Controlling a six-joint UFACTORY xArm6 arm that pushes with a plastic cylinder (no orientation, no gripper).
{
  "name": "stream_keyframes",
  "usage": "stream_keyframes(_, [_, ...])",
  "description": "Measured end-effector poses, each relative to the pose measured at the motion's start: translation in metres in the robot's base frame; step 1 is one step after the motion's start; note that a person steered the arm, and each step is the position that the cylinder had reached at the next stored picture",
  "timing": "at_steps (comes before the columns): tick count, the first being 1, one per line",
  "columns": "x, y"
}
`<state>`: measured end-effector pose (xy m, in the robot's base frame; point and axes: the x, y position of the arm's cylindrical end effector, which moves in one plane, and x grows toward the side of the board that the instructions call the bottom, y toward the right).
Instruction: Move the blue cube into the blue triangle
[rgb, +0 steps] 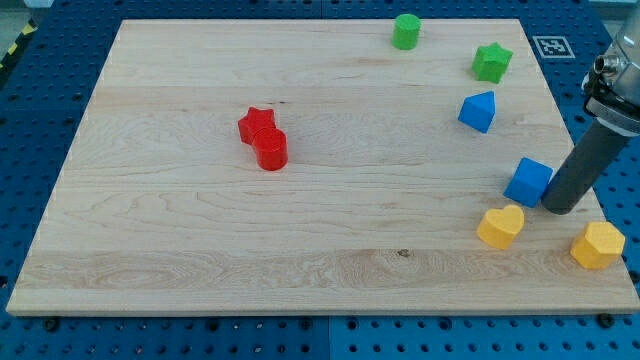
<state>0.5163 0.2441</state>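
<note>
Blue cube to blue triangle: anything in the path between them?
Nothing. In the camera view the board between the blue cube and the blue triangle is bare wood. My tip sits at the cube's right.

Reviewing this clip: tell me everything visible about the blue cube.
The blue cube is a small, solid-looking block, matte like plastic, plain blue with no markings. It rests flat on the wooden board near the view's right edge, turned so a corner faces the camera. My tip stands right against its right side, apparently touching. The yellow heart lies just below it, apart. The blue triangle sits above it, well clear.
</note>
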Motion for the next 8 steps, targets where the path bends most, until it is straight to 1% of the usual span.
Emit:
stream_keyframes(2, [-0.004,-0.022])
stream_keyframes(4, [-0.02,-0.051])
stream_keyframes(5, [-0.035,-0.055])
stream_keyframes(7, [-0.079,-0.055])
stream_keyframes(8, [-0.06,-0.054])
